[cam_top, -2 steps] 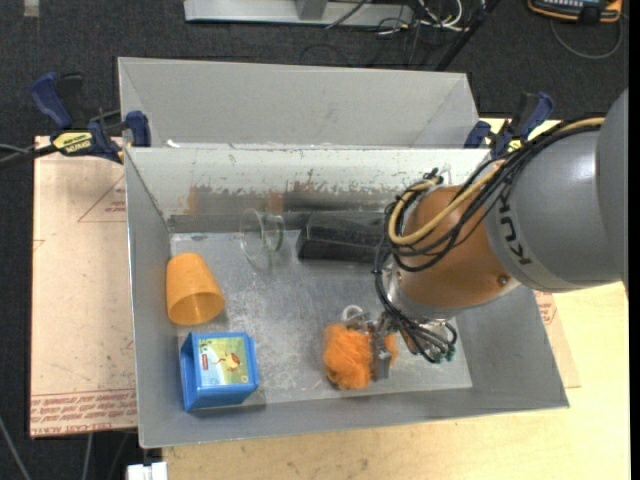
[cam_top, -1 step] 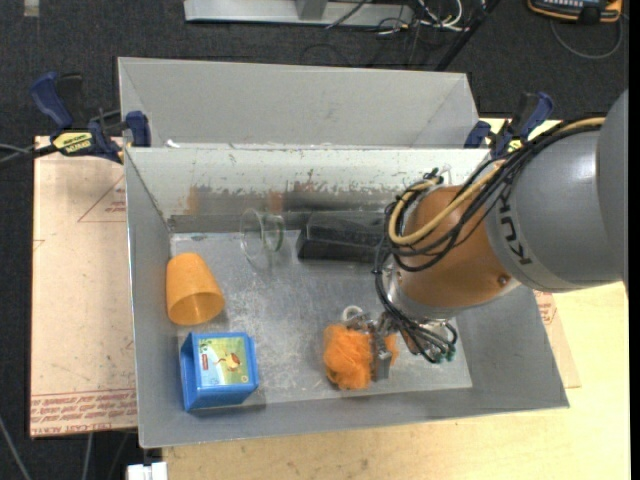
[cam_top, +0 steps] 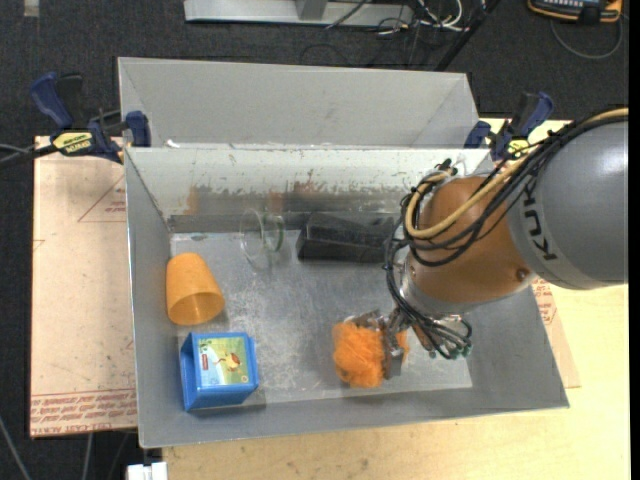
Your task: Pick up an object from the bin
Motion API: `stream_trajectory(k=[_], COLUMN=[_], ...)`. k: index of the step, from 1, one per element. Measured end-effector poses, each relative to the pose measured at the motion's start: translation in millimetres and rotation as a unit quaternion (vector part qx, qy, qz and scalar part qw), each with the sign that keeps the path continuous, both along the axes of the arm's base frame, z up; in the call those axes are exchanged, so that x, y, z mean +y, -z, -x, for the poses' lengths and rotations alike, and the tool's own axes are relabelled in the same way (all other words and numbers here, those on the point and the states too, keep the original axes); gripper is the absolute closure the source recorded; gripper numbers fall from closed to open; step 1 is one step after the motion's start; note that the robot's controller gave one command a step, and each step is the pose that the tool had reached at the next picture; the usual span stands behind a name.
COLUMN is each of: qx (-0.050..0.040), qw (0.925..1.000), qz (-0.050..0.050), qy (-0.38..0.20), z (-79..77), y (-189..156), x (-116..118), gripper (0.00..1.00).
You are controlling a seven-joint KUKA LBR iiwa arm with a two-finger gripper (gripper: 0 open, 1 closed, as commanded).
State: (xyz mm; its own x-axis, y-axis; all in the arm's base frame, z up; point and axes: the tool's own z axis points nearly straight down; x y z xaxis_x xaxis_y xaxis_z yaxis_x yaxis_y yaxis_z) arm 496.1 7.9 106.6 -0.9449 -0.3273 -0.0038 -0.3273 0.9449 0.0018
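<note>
Currently the gripper [cam_top: 392,346] sits low at the front centre of the bin [cam_top: 300,308], against the right flank of an orange fuzzy clump [cam_top: 356,356]; released or clenched: cannot tell. Clump judged light, soft, compressible, not fragile; loose fibres may pull away, so edge grip is risky; best taken across its thick middle, pinched deep. Orange cup [cam_top: 192,290] and blue box [cam_top: 218,370] lie well apart, left.

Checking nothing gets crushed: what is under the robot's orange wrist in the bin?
Just below it, the gripper sits beside an orange fluffy lump on the bin floor. The black block runs behind the wrist; its right end and the floor there are covered.
</note>
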Motion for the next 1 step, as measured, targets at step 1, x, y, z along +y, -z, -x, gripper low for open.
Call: stream_trajectory(k=[1], qx=[0.0006], qw=[0.9999], qz=[0.000], qy=[0.014], z=[-13.9], y=[-108.4], x=[17.7], gripper=[1.00])
